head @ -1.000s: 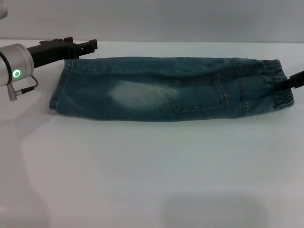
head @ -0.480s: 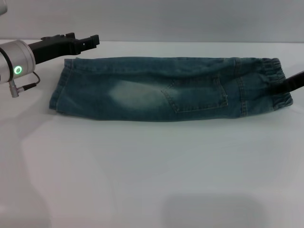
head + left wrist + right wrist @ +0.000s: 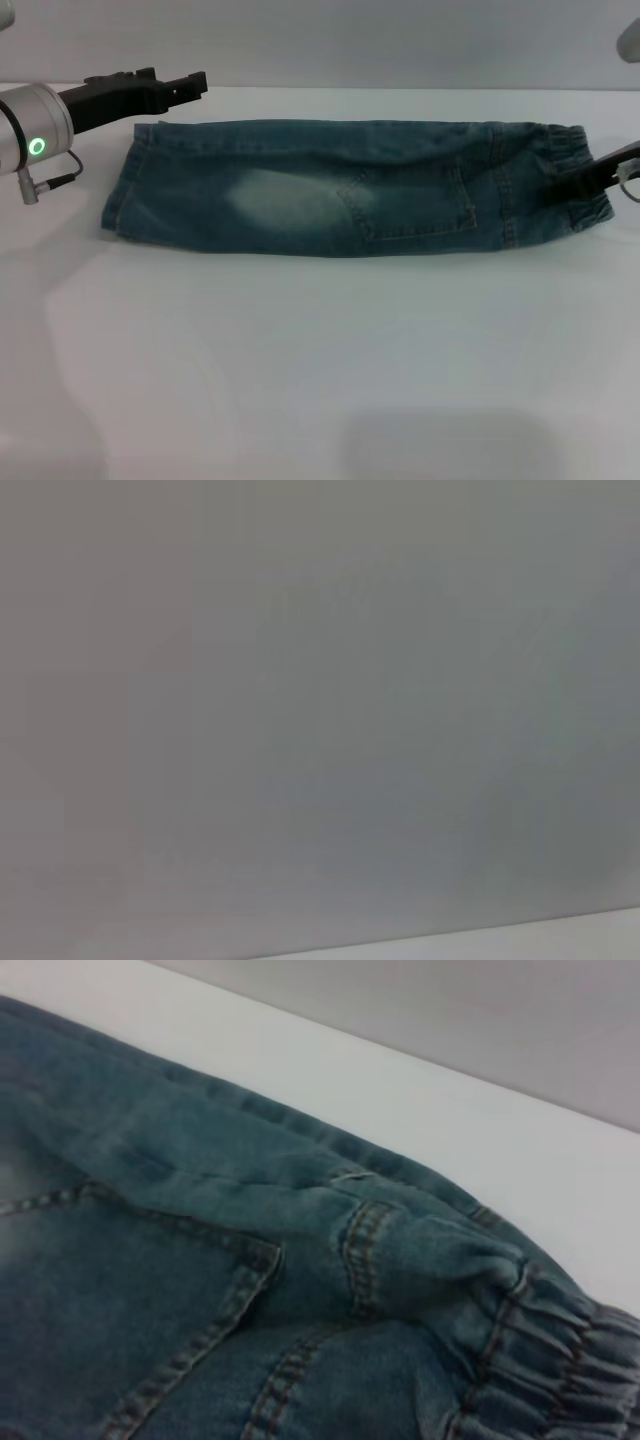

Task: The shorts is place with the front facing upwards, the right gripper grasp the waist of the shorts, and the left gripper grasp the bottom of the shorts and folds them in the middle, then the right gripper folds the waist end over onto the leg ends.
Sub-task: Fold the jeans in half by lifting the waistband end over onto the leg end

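One long axis: shorts lying left-right on counter; right pincer sitting at waist, grip state unclear; left pincer hovering beyond leg ends, open or closed unclear.

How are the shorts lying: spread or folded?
Folded once lengthwise: the shorts form one leg-wide band, waistband not yet folded over.

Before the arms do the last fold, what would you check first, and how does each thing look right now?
1. Shorts folded lengthwise into one flat strip: ok.
2. Right gripper at the waistband: ok, it reaches onto the elastic end.
3. Right gripper actually clamped on the cloth: cannot tell; its fingers are not clearly visible.
4. Left gripper clear of the shorts: ok, it hangs past the far corner of the leg ends, holding nothing.
5. Leg ends lying flat to receive the waist: ok.
6. Table in front free of obstacles: ok.
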You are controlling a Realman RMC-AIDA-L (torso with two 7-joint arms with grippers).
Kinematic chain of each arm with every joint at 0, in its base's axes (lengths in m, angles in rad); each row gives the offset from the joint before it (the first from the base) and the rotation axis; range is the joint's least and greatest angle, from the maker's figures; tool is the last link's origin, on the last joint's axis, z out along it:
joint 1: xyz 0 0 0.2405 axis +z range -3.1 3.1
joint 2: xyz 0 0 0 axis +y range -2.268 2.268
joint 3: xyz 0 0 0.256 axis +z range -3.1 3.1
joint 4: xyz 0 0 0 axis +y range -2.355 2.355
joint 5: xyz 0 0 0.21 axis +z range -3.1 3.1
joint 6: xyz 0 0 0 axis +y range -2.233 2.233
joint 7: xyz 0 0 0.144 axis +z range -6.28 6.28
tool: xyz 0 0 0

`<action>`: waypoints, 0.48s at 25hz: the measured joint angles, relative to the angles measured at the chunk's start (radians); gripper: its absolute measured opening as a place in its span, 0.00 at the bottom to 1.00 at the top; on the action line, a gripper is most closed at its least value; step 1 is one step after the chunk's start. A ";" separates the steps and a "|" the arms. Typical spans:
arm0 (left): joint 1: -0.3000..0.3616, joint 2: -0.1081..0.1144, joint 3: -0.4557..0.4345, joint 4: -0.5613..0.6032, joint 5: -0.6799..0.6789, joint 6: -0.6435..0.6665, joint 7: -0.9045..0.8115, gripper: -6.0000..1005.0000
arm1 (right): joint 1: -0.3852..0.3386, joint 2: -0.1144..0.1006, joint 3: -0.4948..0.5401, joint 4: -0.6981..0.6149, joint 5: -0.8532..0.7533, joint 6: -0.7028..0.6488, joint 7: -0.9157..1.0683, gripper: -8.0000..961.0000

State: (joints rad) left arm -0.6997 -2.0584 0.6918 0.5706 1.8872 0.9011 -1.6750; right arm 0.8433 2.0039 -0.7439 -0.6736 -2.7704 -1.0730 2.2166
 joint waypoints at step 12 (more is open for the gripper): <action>0.006 0.000 0.000 -0.007 -0.002 0.003 0.000 0.83 | -0.020 0.023 -0.008 -0.033 0.009 -0.004 -0.029 0.48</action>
State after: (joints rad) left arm -0.6933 -2.0584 0.6918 0.5634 1.8852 0.9046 -1.6750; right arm 0.8233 2.0269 -0.7514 -0.7061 -2.7612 -1.0769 2.1876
